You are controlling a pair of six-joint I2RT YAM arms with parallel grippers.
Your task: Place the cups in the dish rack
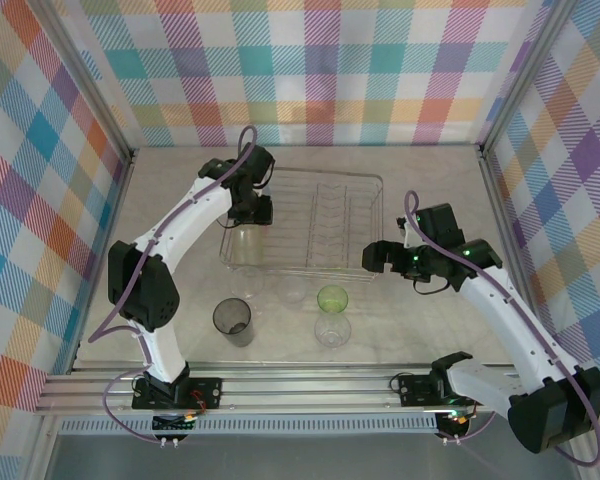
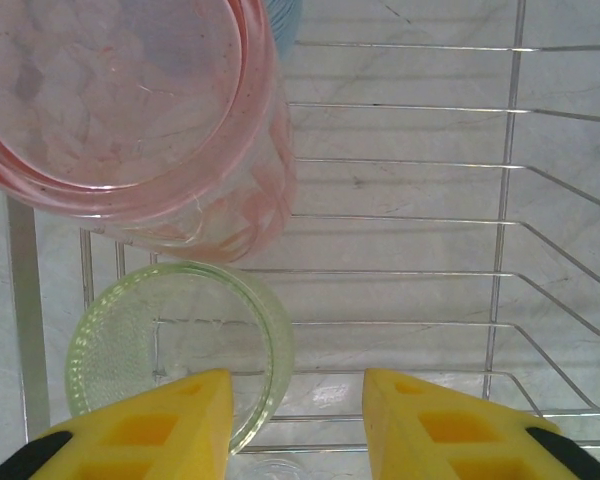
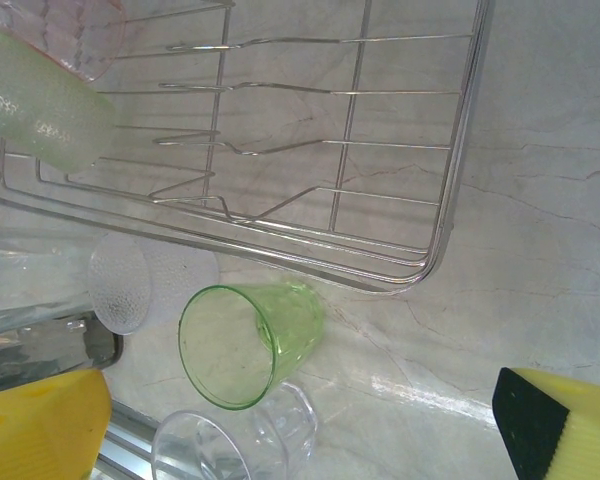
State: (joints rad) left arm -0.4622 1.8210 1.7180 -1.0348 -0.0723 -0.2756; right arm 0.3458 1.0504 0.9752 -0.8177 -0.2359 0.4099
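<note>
1. The left end effector [image 2: 298, 420] hovers over the left end of the rack [image 1: 320, 225]. Its fingers are partly spread astride the near wall of the yellow-green cup [image 2: 175, 345], not pinching it.
2. That cup sits inside the rack, lower left in the wrist view. The pink cup [image 2: 130, 110] is just above it, probably packed close to save room.
3. The right end effector [image 1: 380, 257] is spread wide at the rack's right end, holding nothing, likely ready for the next cup.
4. The green cup [image 3: 250, 345], grey cup [image 1: 232, 320] and clear cups [image 1: 332, 330] stand on the bench [image 1: 420, 190] below the rack, not yet loaded.
</note>
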